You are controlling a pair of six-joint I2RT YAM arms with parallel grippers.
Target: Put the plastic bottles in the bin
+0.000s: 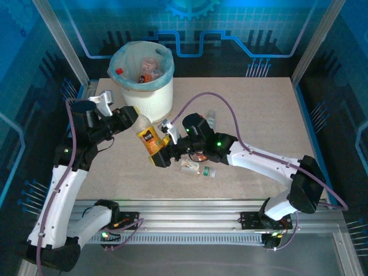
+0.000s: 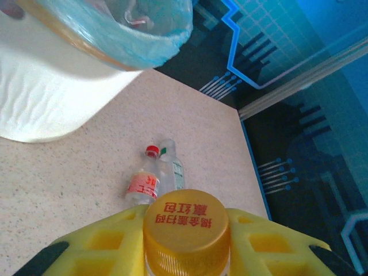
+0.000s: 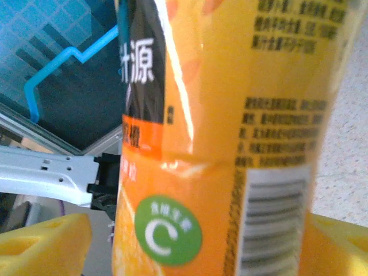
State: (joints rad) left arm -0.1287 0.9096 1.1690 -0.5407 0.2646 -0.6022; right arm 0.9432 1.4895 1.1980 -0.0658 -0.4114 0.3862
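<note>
The left gripper (image 2: pixel 187 221) is clamped just under the yellow screw cap of an orange-labelled plastic bottle (image 1: pixel 149 140), its yellow fingers (image 2: pixel 109 238) pressed in on both sides. From the 4 o'clock side the right gripper (image 3: pixel 192 244) brackets the same bottle lower on its label. Its jaws look spread, with a sliver of gap showing beside one finger (image 3: pixel 46 244), so I judge it is not gripping. This reads as a handover near the middle of the pale speckled surface (image 1: pixel 253 103), with the bottle passing to the left arm. The next move would call for the right jaws to back clear toward 4 o'clock before the left arm lifts the bottle over the rim. The white round bin with a light-blue bag liner (image 1: pixel 150 98) stands just beyond the bottle at about 12 o'clock, with several bottles already inside. The held bottle stands roughly upright and looks uncrushed, its glossy label carrying black and orange panels, a barcode and a green round mark. More small clear bottles with red labels (image 1: pixel 190 166) lie on the surface at 4 o'clock of it, and another clear bottle (image 1: pixel 211 119) lies at 2 o'clock
</note>
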